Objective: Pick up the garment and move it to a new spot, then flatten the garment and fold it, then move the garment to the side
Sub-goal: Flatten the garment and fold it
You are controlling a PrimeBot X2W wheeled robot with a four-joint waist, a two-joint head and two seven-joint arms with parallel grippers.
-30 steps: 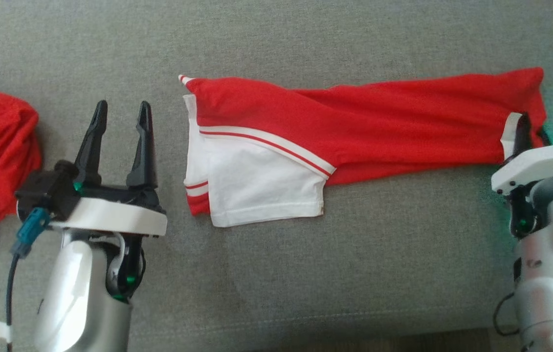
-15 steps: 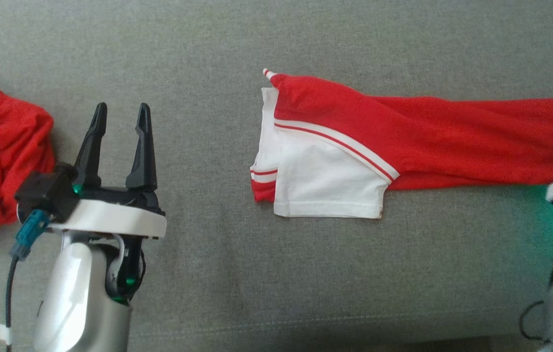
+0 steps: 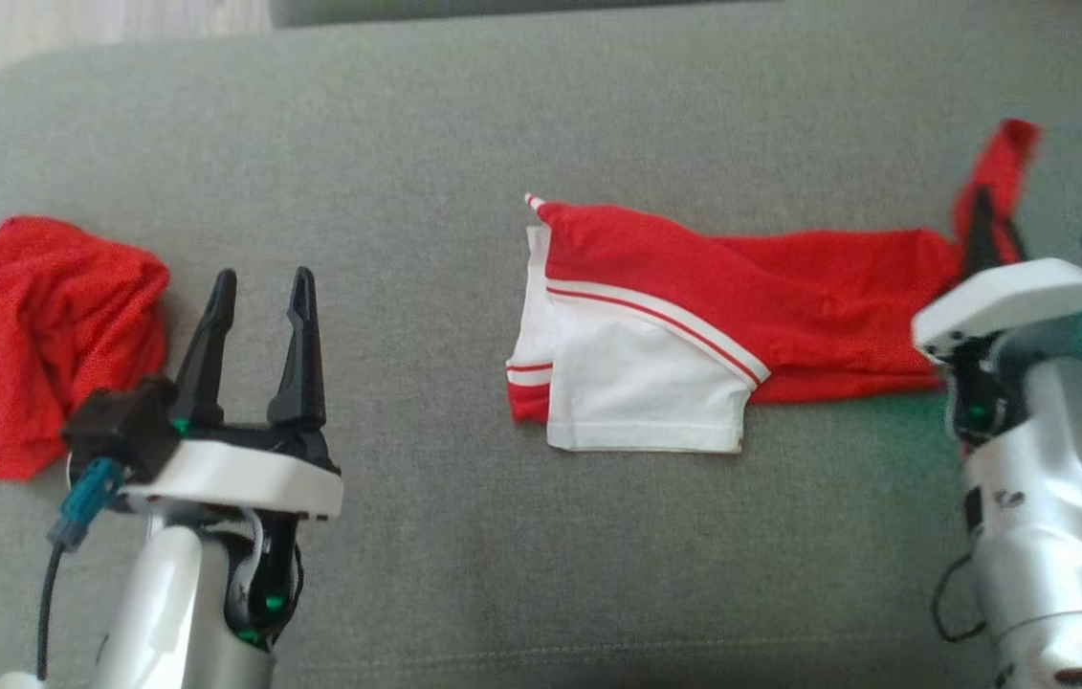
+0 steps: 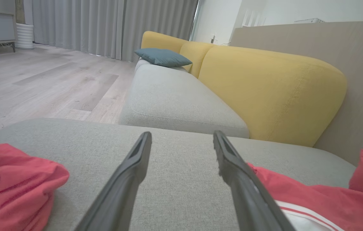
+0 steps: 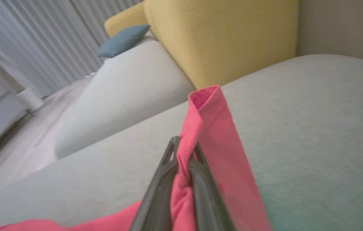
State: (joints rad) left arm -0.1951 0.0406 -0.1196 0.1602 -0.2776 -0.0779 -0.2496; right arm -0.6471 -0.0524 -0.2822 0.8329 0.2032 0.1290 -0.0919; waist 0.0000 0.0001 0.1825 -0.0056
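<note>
Far left, a crumpled red cloth (image 3: 33,344) lies in a heap on the grey seat cushion (image 3: 464,536), apart from the work. Beside it to the right, the left gripper (image 3: 263,277) hovers over bare cushion with its jaws spread wide and nothing between them, well apart from the garment (image 3: 694,316). The garment, a red shirt, lies right of centre as a long narrow band running left to right, already doubled lengthwise. Its white sleeve (image 3: 646,402) with red stripes is flat at the left end, nearer the robot. At the far right, the right gripper (image 5: 184,144) is clenched on the band's right end: the right wrist view shows red cloth pinched between the two fingers and standing up off the cushion above their tips. The step in hand appears to be the fold, with flattening done and the setting aside yet to come. The next move likely calls for carrying the pinched end leftward over the band and laying it upon the sleeve end. The lift must be high enough that the lower layer does not drag or bunch; the idle left gripper could pin the left end.
</note>
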